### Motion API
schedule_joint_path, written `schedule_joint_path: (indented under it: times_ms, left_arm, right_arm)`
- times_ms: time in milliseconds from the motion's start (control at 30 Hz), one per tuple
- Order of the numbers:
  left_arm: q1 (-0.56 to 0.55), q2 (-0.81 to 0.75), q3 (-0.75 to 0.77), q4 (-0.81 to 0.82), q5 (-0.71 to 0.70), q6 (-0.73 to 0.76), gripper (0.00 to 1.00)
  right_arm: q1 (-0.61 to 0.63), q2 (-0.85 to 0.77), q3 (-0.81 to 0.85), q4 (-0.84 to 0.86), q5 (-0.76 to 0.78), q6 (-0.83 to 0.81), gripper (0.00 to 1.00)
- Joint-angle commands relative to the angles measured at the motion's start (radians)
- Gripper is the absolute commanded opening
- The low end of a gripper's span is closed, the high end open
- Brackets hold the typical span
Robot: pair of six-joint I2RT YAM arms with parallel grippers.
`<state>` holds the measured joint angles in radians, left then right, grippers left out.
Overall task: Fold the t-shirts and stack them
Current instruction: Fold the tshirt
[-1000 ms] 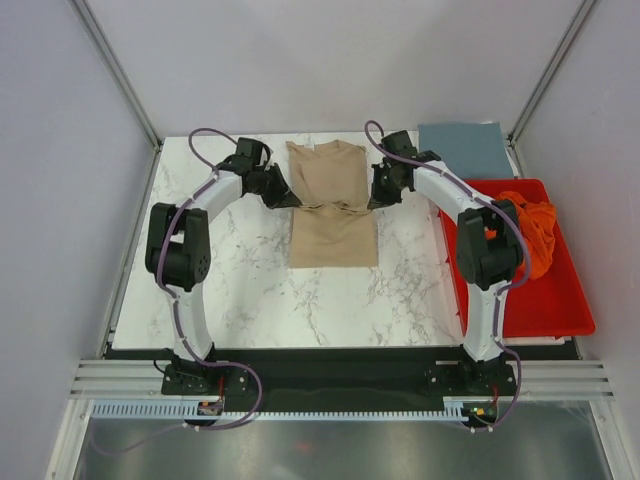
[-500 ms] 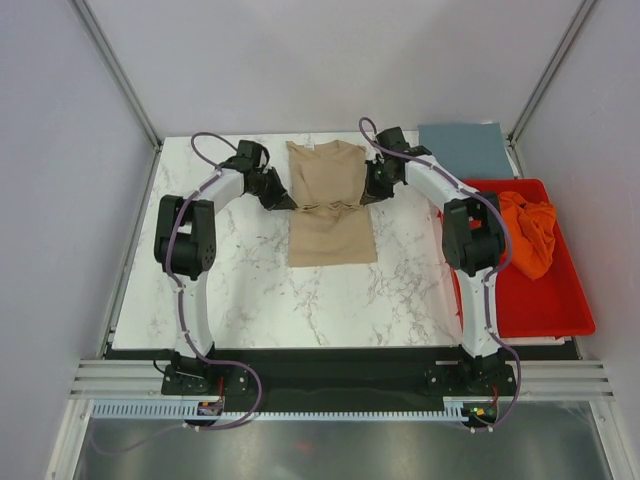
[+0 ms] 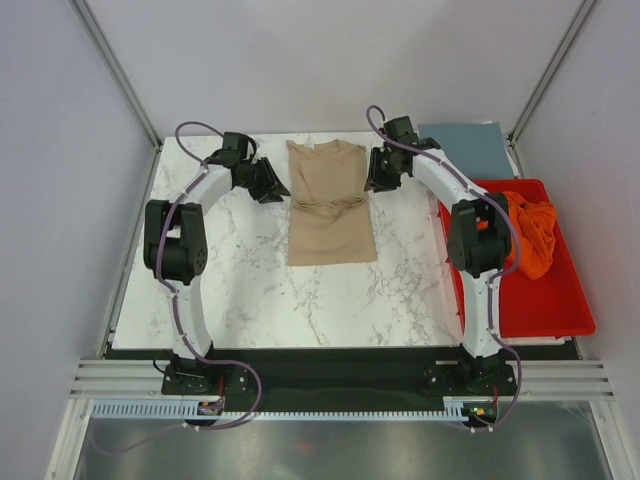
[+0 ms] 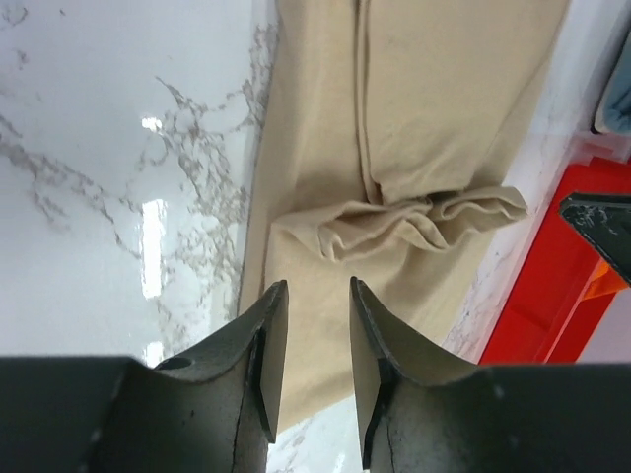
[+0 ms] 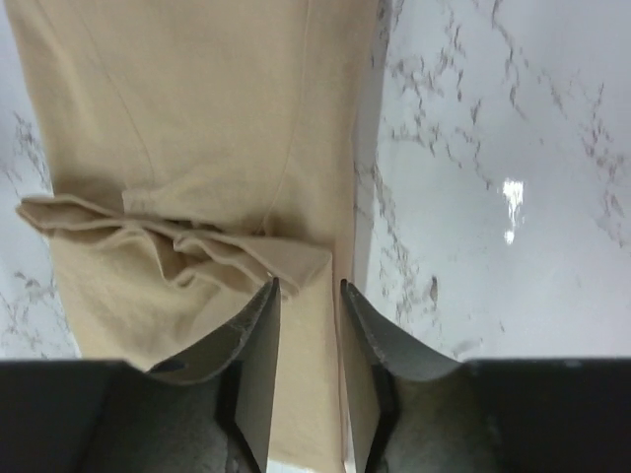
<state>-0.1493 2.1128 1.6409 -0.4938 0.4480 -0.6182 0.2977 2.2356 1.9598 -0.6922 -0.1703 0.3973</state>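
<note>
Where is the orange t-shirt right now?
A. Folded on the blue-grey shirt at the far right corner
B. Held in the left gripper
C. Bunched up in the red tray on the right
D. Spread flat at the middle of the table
C: the top view shows the orange t-shirt crumpled in the red tray, while the tan t-shirt lies at the middle of the table and the blue-grey t-shirt lies flat at the far corner.

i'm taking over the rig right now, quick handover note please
Left gripper: open, empty, just off the left edge of the tan shirt.
Right gripper: open, empty, at that shirt's right edge.
Tan shirt: mid-table, sides folded in to a narrow strip, bottom hem folded up and rumpled across the middle.
Blue-grey shirt: flat at the far right corner, looks folded.
Orange shirt: crumpled in the red tray.
Left: finish the tan fold, fold the orange, stack all three.
</note>
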Motion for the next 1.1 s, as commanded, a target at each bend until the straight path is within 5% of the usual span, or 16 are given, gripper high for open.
schedule_joint_path:
  times_ms: [0,200,667,1067]
  left_arm:
    - [-0.007,-0.141,-0.044,0.001,0.044,0.096,0.39]
    - [-0.024,-0.129,-0.064,0.004,0.146,0.322,0.38]
    - [-0.024,-0.036,-0.015,0.003,0.087,0.785,0.50]
    - [-0.032,0.035,0.042,0.006,0.175,0.882,0.51]
  right_arm:
    - [-0.002,-0.120,-0.091,0.022,-0.030,-0.054,0.39]
    - [0.000,-0.156,-0.185,0.072,-0.101,-0.337,0.41]
    - [0.001,-0.212,-0.383,0.276,-0.187,-0.911,0.53]
    - [0.001,-0.180,-0.375,0.378,-0.299,-1.032,0.52]
